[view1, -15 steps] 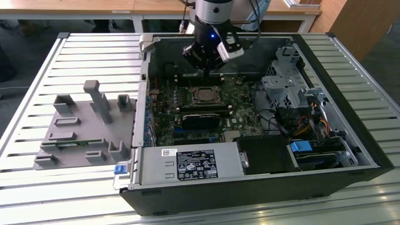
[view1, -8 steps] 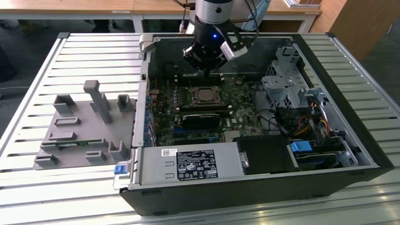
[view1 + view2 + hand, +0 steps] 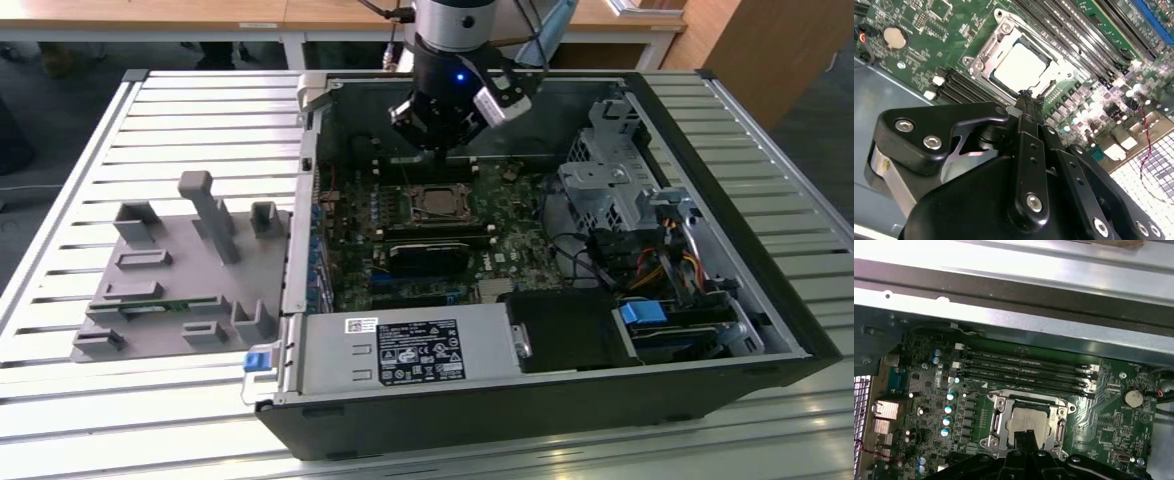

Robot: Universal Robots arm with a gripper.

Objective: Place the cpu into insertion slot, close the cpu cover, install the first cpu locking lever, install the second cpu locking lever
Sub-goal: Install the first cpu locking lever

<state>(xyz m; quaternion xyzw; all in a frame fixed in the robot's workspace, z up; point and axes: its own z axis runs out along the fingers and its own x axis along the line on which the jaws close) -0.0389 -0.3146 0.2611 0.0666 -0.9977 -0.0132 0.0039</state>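
The cpu [image 3: 1021, 67] shows its silvery top inside the insertion slot [image 3: 438, 203] on the green board. The cpu cover [image 3: 985, 51], a thin metal frame with a square window, lies flat around the chip. In the first wrist view the cpu [image 3: 1029, 419] and the cpu cover [image 3: 998, 410] sit just beyond my fingertips. My gripper [image 3: 1026, 96] is shut, its black tips pressed together with nothing between them, hovering at the socket's edge. In the exterior view the gripper [image 3: 434, 150] hangs inside the open computer case, slightly behind the socket.
Long black memory slots [image 3: 1024, 372] run beside the socket, with a coin battery [image 3: 1132, 398] nearby. The case's metal wall [image 3: 1004, 325] rises close behind. A drive cage [image 3: 607, 190] and cables fill the exterior view's right; a grey fixture [image 3: 174, 270] sits at its left.
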